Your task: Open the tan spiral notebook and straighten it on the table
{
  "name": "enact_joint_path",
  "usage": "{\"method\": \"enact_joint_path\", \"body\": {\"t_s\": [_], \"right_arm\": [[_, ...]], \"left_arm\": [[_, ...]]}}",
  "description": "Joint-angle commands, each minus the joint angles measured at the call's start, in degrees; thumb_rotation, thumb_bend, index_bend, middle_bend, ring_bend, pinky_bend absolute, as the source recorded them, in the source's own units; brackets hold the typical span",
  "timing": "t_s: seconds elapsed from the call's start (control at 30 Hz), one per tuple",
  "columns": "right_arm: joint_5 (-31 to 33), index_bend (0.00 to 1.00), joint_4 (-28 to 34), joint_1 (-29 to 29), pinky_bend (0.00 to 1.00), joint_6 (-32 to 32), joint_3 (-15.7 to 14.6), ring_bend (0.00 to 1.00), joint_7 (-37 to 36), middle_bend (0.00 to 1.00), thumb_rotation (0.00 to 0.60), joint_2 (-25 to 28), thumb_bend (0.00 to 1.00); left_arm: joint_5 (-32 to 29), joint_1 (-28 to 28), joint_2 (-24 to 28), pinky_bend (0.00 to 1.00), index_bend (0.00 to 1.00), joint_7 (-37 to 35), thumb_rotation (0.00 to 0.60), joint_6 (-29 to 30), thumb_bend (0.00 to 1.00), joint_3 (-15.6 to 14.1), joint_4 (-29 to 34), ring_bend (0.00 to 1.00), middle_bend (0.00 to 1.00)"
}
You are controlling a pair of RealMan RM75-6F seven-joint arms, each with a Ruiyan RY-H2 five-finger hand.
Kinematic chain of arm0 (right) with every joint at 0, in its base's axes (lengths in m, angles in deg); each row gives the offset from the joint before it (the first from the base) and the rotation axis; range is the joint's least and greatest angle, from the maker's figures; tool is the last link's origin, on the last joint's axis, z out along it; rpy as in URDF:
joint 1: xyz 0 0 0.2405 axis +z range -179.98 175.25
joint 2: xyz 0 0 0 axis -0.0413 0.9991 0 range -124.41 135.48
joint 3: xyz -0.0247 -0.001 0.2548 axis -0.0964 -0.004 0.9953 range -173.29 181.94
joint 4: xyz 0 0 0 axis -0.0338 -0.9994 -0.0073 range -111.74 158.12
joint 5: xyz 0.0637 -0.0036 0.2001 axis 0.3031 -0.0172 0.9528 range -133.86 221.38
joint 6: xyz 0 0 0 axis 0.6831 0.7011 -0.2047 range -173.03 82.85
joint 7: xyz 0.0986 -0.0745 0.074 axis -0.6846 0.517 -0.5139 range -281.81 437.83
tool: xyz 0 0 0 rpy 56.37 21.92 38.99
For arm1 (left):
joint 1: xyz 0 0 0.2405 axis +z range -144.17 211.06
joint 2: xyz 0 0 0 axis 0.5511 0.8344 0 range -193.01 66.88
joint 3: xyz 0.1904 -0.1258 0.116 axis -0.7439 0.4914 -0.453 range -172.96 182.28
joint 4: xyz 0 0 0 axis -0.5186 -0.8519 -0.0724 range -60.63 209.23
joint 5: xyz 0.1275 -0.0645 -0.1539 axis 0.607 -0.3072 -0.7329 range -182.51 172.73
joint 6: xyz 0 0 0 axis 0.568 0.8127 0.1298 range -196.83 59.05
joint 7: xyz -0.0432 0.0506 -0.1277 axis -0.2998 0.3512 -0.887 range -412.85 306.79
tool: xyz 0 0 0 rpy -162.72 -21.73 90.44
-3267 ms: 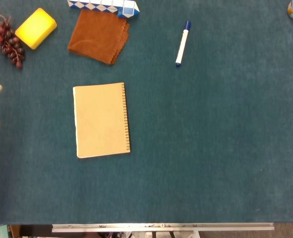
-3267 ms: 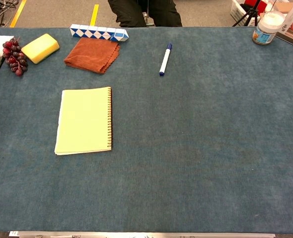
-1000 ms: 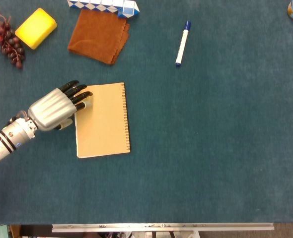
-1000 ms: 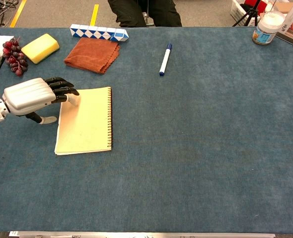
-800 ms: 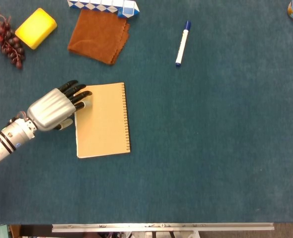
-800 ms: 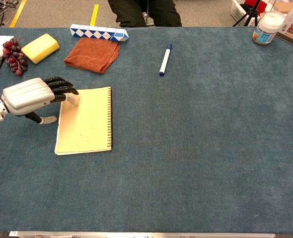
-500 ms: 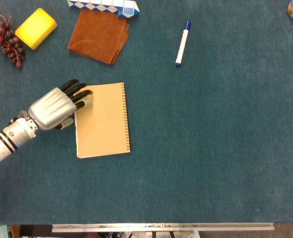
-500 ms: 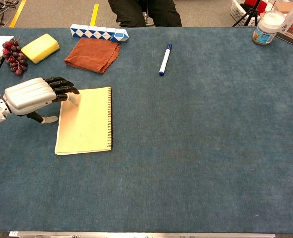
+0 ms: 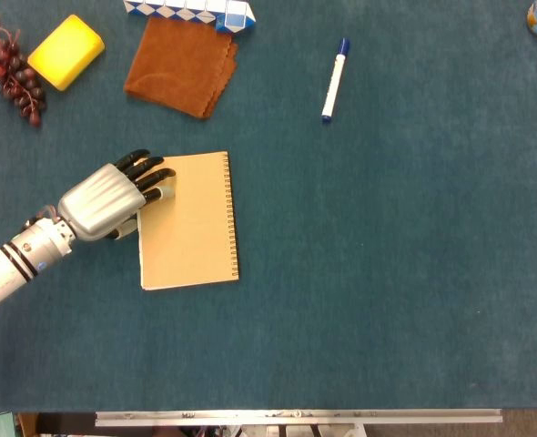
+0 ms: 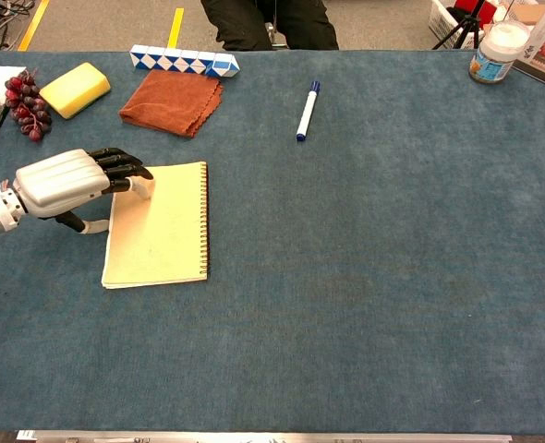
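Observation:
The tan spiral notebook [image 9: 191,223] lies closed and flat on the blue table, its wire spine along the right edge; the chest view shows it [image 10: 162,226] the same way. My left hand [image 9: 105,200] comes in from the left at the notebook's upper-left corner. Its dark fingertips [image 9: 162,177] rest on the cover just inside the open edge, and the thumb sits low beside that edge. In the chest view the left hand's fingertips are seen on the cover near the corner, with the thumb below beside the left edge. My right hand appears in neither view.
A brown cloth [image 9: 182,66] and a blue-white folding puzzle [image 9: 191,11] lie behind the notebook. A marker [image 9: 335,79] lies to the back right. A yellow sponge [image 9: 65,51] and grapes [image 9: 15,77] sit back left. A jar [image 10: 497,51] stands at the far right corner.
My left hand came in from the table's left edge to the notebook, then crept slightly right so its fingertips lie further onto the cover. The notebook has not moved.

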Motion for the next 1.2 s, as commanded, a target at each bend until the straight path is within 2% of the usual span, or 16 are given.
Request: {"method": "enact_joint_path", "body": {"t_s": [0.03,0.37,0.6,0.83,1.2], "right_arm": [[0.0,0.38,-0.1,-0.2,0.41,0.3,0.0,0.33,-0.1,0.37,0.6,0.0,0.32],[0.2,0.38,-1.3,-0.8,0.41,0.9,0.1,0.33,-1.4,0.37,0.6,-0.5,0.32],[-0.1,0.38,-2.3,-1.2,0.41,1.7,0.3,0.33,-2.6,0.37,0.6,-0.9,0.32],[-0.4,0.38,-3.2,-1.6,0.41,2.6,0.5,0.33,-3.7,0.37,0.6,-1.1,0.32],[-0.9,0.38,-4.9,-2.1,0.41,4.0,1.1,0.33,-5.3,0.37,0.6,-1.8,0.32]], "left_arm": [[-0.1,-0.4,0.0,0.13,0.25,-0.4,0.6,0.0,0.26,0.0,0.4,0.1,0.15],[-1.4,-2.3,1.5,0.13,0.26,-1.8,0.6,-1.6,0.26,0.8,6.4,0.1,0.15],[-2.8,-3.8,3.9,0.13,0.32,-2.2,0.6,-2.8,0.26,2.1,13.6,0.1,0.15],[-3.4,-5.9,6.4,0.13,0.33,-0.2,0.6,-3.8,0.26,3.6,20.8,0.09,0.15],[-4.6,-9.2,10.6,0.13,0.42,0.8,0.6,-8.1,0.26,5.1,33.1,0.09,0.15]]}}
